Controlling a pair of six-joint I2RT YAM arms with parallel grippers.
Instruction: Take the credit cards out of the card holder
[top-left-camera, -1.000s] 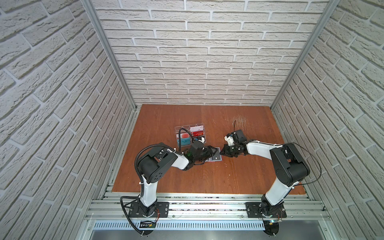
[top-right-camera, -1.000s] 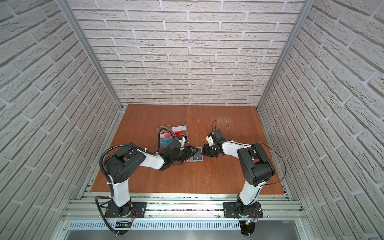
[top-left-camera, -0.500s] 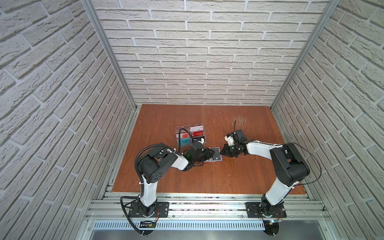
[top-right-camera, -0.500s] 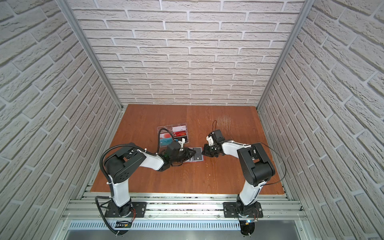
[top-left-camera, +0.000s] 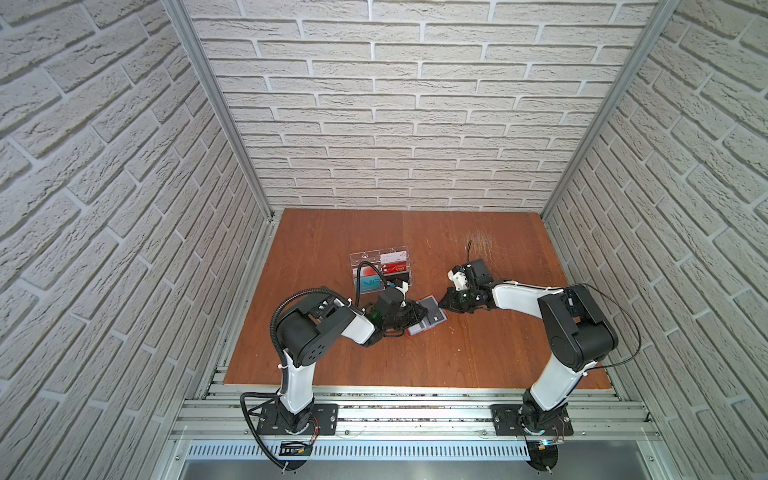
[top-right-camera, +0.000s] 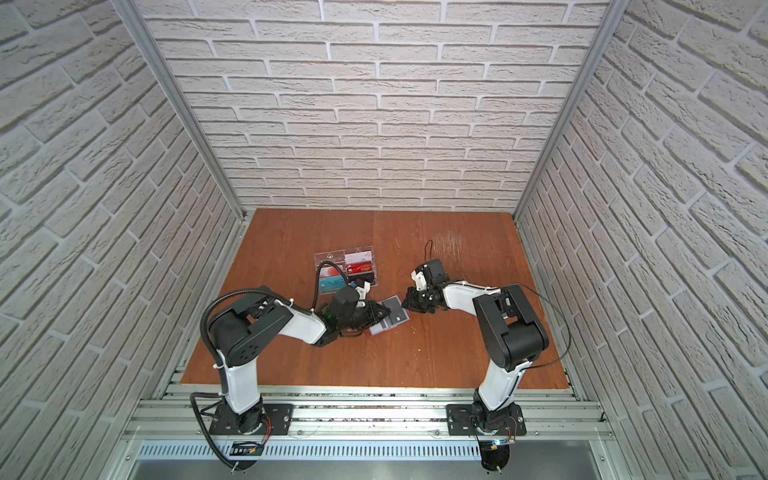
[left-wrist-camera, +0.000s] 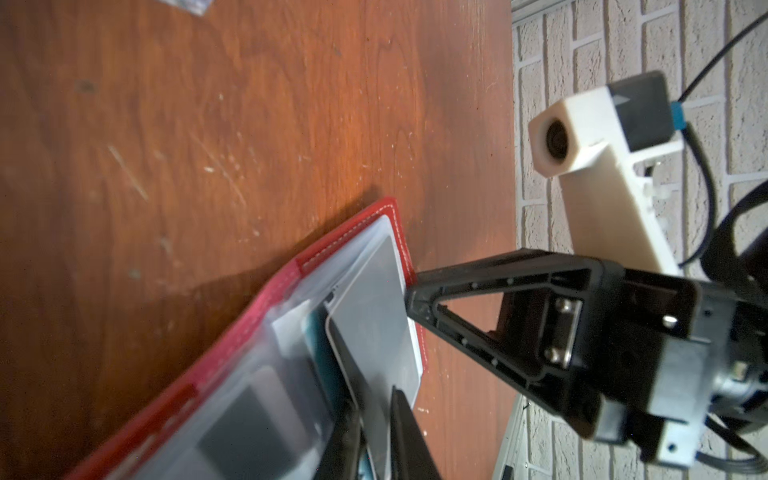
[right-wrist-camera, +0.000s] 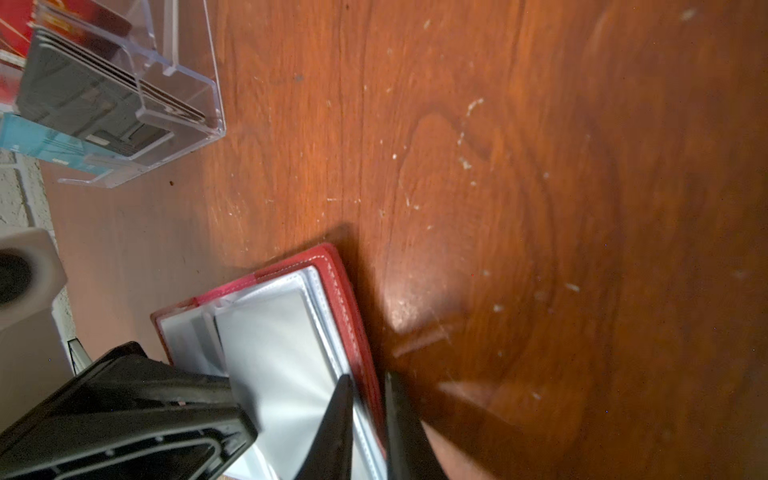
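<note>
The red card holder (top-left-camera: 434, 319) (top-right-camera: 395, 320) lies open near the table's middle, its greyish plastic sleeves facing up. My left gripper (left-wrist-camera: 376, 405) (top-left-camera: 415, 313) is shut on the near edge of a grey credit card (left-wrist-camera: 370, 328), which tilts up out of a sleeve. In the right wrist view the same credit card (right-wrist-camera: 282, 353) shows glossy grey. My right gripper (right-wrist-camera: 366, 380) (top-left-camera: 444, 306) is shut on the card holder's (right-wrist-camera: 353, 316) red cover edge and sleeves, on the side opposite the left gripper. Other cards inside the sleeves are blurred.
A clear acrylic tray (top-left-camera: 365, 255) (right-wrist-camera: 208, 83) stands just behind the left arm, holding teal and red cards and several dark cards. Brick walls close in on three sides. Bare wood lies in front of and to the right of the card holder.
My left gripper's jaws have closed onto the grey card over the last second. The right gripper has held its pinch on the holder without moving.
</note>
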